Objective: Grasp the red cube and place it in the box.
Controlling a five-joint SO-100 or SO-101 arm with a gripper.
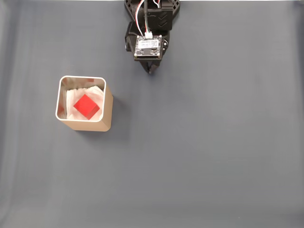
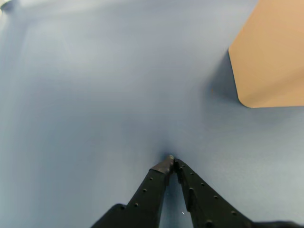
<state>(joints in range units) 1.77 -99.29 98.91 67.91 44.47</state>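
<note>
- One red cube only, lying inside the box on the white lining, turned cornerwise to the walls, at the left side of the fixed view.
- Judged from this: placing done, and only a clean retreat to the rest pose left as the step in hand.
- Gripper near the top edge of the fixed view, below the small circuit board, well apart from the box.
- Clenched on nothing: in the wrist view the two fingertips meet at one point, with no cube between them.
- Tips low over the grey-blue cloth; touching it or just above it, impossible to tell.
- For a good finish, raise the wrist a little first, so as not to drag or wrinkle the cloth.
- Then fold the arm back slowly toward its base, in one smooth motion without jerks.
- Avoid any swing toward the tan wall at the upper right of the wrist view; a push there would probably slide or tip the light box.
- No reason to open the fingers on the way; closed tips make a narrower shape and catch less.
- At the end, check from above: cube inside the rim, box upright, arm away from both.
</note>
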